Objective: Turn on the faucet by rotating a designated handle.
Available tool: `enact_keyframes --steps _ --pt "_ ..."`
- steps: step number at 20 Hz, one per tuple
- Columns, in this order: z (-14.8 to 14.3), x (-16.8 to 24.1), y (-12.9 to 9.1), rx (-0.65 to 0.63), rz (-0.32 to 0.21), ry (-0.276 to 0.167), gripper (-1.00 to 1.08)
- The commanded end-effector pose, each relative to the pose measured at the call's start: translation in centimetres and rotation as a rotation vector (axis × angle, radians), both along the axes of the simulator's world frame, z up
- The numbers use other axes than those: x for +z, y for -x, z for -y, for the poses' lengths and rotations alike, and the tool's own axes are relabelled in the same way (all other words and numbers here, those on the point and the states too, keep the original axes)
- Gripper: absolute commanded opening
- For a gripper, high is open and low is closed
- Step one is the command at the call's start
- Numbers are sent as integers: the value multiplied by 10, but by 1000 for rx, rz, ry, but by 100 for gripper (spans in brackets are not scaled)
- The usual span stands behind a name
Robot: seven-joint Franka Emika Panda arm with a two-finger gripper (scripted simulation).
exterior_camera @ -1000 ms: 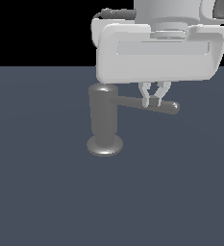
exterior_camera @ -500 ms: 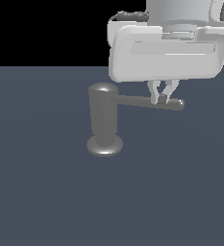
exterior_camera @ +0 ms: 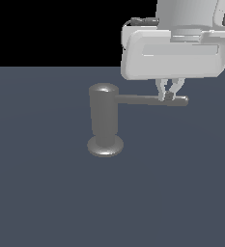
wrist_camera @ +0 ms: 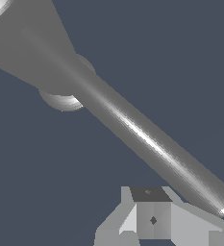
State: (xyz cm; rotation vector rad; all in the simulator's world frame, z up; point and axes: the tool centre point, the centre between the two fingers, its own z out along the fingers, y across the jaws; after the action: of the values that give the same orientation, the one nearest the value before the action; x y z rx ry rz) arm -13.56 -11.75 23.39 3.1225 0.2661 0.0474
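Exterior view: the faucet (exterior_camera: 104,123) stands upright on a bare dark floor (exterior_camera: 46,202), open ground all round. The handle (exterior_camera: 150,100) runs level from the cylinder's upper part toward the exterior view's right. The gripper (exterior_camera: 169,93) hangs above its outer end, fingers narrow, tips at the rod.

Wrist view: the handle (wrist_camera: 147,139) crosses diagonally; one finger (wrist_camera: 149,218) sits beside its tip. Whether it clamps, cannot tell.

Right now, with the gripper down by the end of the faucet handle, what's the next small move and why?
Probably a short sideways push against the handle near its tip. The gripper sits at the rod's far end, away from the faucet, where leverage is greatest. Whether the fingers already touch the rod is unclear.
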Motion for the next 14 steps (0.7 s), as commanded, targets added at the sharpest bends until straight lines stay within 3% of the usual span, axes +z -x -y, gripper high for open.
enact_keyframes --steps 1,14 --pt "3 -2 -9 3 -1 2 -100" --pt "26 -6 -44 -5 -11 0 -100"
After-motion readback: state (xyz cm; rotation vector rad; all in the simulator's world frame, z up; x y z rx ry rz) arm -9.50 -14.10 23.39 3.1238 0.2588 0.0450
